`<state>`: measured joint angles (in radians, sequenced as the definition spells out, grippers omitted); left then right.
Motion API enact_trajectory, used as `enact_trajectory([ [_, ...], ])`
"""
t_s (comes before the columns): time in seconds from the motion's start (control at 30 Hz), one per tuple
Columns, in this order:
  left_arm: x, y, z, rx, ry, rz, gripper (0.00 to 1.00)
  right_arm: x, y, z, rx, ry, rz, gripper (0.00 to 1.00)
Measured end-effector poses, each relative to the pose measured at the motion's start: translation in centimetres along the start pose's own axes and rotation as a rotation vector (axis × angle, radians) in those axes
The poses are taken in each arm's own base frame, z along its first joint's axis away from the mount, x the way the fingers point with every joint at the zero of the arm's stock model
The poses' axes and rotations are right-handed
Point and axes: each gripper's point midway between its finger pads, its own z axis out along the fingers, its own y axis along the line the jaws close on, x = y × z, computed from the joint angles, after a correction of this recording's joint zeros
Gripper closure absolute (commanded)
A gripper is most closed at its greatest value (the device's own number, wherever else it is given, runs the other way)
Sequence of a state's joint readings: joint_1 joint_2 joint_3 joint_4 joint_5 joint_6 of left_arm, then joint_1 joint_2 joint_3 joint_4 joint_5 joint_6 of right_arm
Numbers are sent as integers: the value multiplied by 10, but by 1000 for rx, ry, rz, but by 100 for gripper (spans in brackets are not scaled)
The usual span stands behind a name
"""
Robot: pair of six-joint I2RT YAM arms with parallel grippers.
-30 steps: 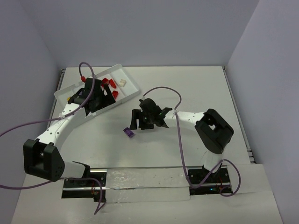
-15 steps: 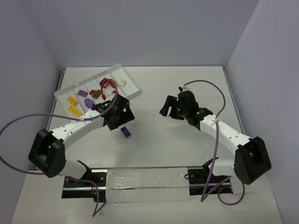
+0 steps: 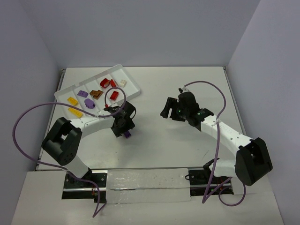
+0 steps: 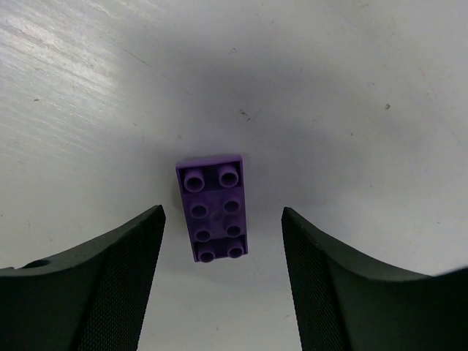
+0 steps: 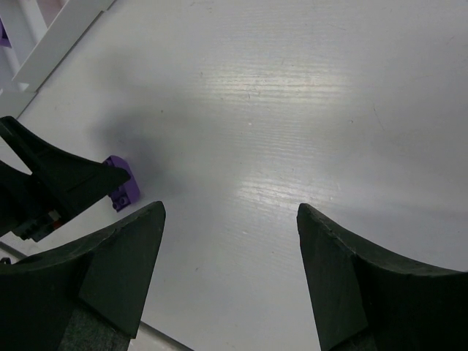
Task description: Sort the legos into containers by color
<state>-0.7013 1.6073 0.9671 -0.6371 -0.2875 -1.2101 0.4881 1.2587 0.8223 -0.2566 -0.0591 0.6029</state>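
White surface (image 3: 187, 84) with pale walls around it, seen from above. The left fingers (image 3: 123, 127) point down over a loose purple lego (image 4: 216, 208). It lies flat, studs up, on the surface between the two tips and touches neither. These fingers stand apart and grip nothing. The right fingers (image 3: 170, 111) hang well to the right of the left fingers, spread wide and holding nothing. A white tray (image 3: 131, 89) sits just beyond the left fingers, its compartments holding red legos (image 3: 105, 83), a brown lego (image 3: 97, 93), purple legos (image 3: 83, 93), yellow legos (image 3: 72, 100) and a white lego (image 3: 123, 82).
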Motion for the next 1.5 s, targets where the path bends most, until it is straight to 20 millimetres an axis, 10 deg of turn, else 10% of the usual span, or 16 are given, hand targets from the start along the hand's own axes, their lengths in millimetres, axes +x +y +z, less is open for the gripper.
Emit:
enact_trajectory([
  [0.27,8,4,13,-29,13,8,46,0,0,0,-1,0,-1,20],
  [0.6,-9,8,7,-67,-42,42,100,2,-1,-2,-2,-2,-3,20],
  [0.8,-101,11,-19,-13,-167,-59,100,-1,1,-8,-11,-14,-4,20],
  [1.03,-231,88,-30,-65,-313,-280,100,-4,4,-12,-23,-30,-8,20],
  [1.27,-301,124,-11,-58,-324,-410,100,-4,5,-12,-26,-27,-8,20],
  [1.5,-339,108,22,-43,-309,-399,96,-4,4,-12,-25,-27,-12,20],
])
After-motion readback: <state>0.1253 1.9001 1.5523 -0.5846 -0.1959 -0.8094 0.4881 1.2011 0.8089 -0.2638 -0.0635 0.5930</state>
